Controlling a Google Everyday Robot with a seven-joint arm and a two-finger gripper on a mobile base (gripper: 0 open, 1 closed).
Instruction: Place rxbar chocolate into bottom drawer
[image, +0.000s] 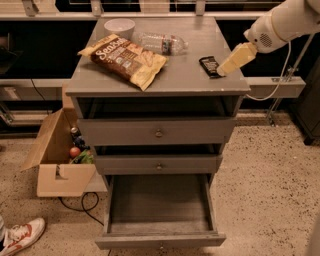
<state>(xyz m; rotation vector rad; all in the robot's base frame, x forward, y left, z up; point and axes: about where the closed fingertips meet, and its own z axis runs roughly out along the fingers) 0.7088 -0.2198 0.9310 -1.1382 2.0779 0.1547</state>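
Above the grey wooden cabinet (187, 75), the cream gripper (224, 70), state unclear, overlaps the glossy black rxbar chocolate (208, 64) in the image.

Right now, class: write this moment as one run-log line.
phase: reach | gripper: overlaps rxbar chocolate in view, contact unclear | rxbar chocolate: lying on cabinet top, right side | bottom drawer: pulled open

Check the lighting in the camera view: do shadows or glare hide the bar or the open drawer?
Camera view: the cabinet top is evenly lit, so the black rxbar chocolate stands out, with the claw just right of it; highlights glint on the water bottle; the open bottom drawer is dimmer, yet its bare floor shows; the gap under the top lies in deep shadow.
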